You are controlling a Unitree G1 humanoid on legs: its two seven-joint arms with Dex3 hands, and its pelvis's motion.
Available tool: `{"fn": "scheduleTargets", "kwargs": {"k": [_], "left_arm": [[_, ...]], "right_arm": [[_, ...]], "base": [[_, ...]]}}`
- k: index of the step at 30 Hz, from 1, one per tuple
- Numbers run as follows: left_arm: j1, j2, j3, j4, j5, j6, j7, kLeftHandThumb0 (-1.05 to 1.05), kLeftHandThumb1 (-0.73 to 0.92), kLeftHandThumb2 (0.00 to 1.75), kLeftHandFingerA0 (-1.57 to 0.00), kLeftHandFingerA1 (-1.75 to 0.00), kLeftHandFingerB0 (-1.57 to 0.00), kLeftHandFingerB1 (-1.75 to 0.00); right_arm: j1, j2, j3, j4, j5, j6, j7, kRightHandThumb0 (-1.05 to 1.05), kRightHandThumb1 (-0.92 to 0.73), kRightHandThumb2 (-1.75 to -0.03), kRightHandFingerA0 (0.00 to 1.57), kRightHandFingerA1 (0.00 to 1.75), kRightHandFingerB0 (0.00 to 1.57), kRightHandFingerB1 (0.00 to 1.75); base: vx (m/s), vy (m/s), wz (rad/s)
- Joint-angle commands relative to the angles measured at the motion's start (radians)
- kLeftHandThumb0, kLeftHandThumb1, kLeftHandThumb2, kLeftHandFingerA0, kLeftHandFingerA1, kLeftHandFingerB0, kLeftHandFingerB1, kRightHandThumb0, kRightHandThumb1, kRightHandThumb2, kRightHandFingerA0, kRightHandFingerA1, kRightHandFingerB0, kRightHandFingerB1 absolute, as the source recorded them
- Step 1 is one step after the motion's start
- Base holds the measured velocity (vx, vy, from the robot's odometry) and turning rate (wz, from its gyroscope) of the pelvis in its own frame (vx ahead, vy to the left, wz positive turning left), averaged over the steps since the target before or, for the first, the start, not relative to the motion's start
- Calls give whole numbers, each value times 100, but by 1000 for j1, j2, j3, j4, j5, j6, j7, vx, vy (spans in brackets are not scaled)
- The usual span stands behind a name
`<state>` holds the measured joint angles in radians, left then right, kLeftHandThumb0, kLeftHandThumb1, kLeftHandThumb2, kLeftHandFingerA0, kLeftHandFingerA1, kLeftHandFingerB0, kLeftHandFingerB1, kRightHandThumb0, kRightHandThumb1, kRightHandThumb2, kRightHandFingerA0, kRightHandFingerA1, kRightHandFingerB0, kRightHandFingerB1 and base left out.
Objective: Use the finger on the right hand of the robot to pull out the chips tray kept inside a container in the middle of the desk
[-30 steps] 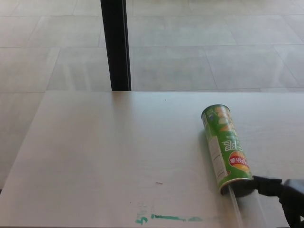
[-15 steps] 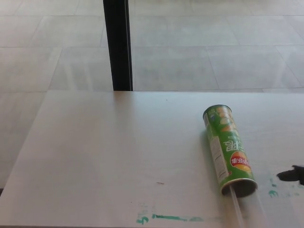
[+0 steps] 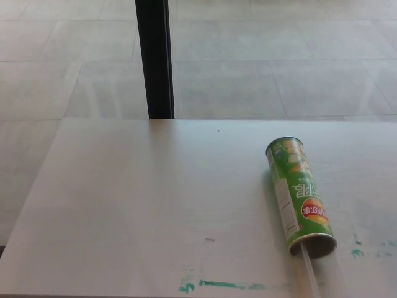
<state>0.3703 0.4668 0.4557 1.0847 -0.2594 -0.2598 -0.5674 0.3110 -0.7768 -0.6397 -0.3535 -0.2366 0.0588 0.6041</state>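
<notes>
One green can (image 3: 299, 195) lying near desk (image 3: 136, 205) edge

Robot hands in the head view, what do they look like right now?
Neither hand shows, so their look can't be described. Only the green chips can lies on the pale desk, a clear tray poking from its open end.

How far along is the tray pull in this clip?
Well along: the green chips can lies on the desk, a thin clear tray edge poking from its near open end. Neither robot hand shows. Little or none of the pull remains.
</notes>
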Motion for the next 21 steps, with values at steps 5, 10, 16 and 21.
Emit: {"fn": "scheduleTargets", "kwargs": {"k": [5,10,16,21], "left_arm": [[-5,18,2,33,2,-6,20,-69,73,62,-39,-67,-37,-43],[-6,17,12,31,-13,2,5,-67,74,63,-41,-68,-36,-43],[-6,10,5,1,-7,11,29,-67,73,62,-41,-70,-41,-51],[-21,10,0,16,0,6,37,-67,74,62,-40,-67,-33,-41]], "right_arm": [[155,280,-318,339,174,-199,-212,-18,-48,-67,84,172,40,57],[142,342,-314,685,142,-331,-373,-20,-47,-68,92,167,43,74],[122,378,-279,843,121,-347,-470,-18,-52,-64,91,166,44,78],[111,413,-219,996,71,-413,-585,-31,-38,-84,123,135,52,80]], "base": [[0,0,0],[0,0,0],[0,0,0],[0,0,0]]}}
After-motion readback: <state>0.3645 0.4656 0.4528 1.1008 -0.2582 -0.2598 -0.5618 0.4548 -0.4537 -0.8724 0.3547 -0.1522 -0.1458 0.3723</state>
